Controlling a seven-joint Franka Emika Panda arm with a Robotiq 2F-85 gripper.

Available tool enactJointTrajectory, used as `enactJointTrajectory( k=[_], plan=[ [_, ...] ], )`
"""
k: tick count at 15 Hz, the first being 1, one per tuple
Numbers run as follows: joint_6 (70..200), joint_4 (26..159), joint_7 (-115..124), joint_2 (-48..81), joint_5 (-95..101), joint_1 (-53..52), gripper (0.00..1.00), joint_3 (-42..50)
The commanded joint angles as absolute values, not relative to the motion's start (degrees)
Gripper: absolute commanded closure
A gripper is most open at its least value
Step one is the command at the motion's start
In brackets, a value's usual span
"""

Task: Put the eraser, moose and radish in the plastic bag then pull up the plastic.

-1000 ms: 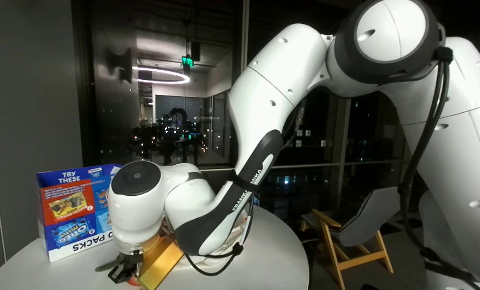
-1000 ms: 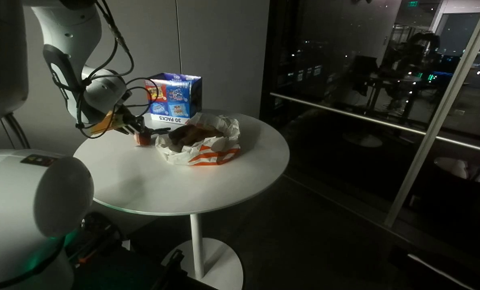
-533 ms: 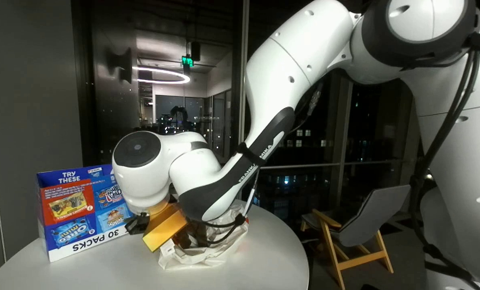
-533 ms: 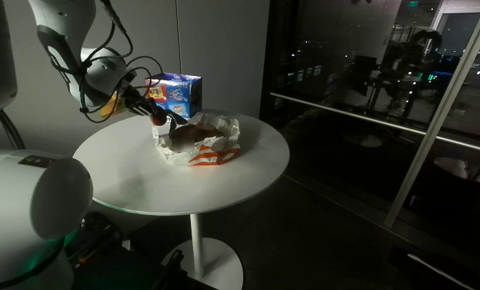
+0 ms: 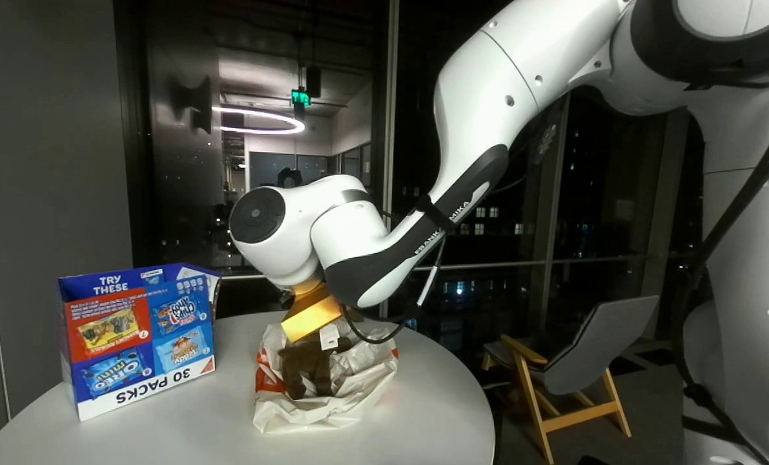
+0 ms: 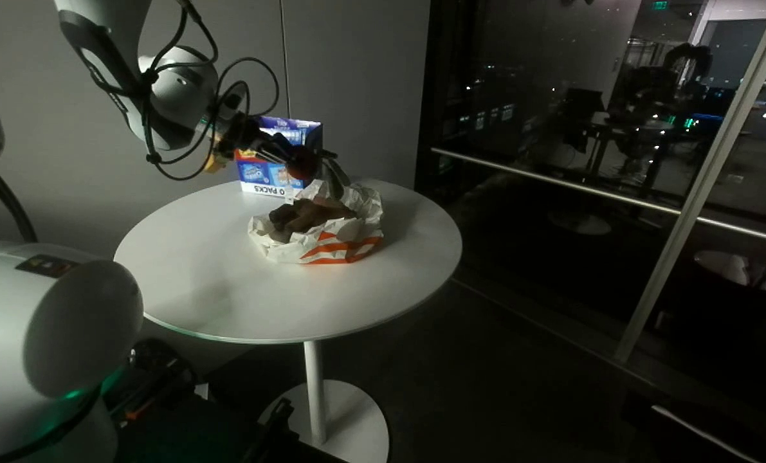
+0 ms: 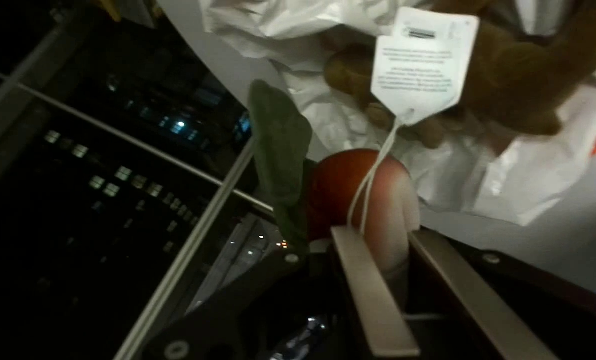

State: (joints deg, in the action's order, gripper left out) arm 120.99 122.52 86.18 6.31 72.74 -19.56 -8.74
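Fingers (image 7: 375, 295) clamped on the radish (image 7: 335, 187). Round white bench (image 6: 228, 289) below them; dark windows (image 5: 481, 300) and grey wall (image 6: 357, 71) beyond.

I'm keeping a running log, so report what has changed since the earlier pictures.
The radish, clamped between the fingers, has risen and travelled toward the plastic bag; nothing was let go. The bag, with the moose lying in it, and the blue box stayed where they were.
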Motion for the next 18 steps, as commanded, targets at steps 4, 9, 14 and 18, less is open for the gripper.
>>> enactJointTrajectory(
  k=[4,9,14,18],
  plan=[
    [119.6,124.8,93.4,9.3,74.5,-15.7,0.88,-10.0],
    [126.9,123.9,94.0,14.8,73.1,-14.3,0.88,-10.1],
    [132.6,123.6,94.1,17.4,73.4,-13.1,0.56,-9.5],
    [134.2,124.6,94.6,16.1,74.4,-13.3,0.35,-9.7]
  ],
)
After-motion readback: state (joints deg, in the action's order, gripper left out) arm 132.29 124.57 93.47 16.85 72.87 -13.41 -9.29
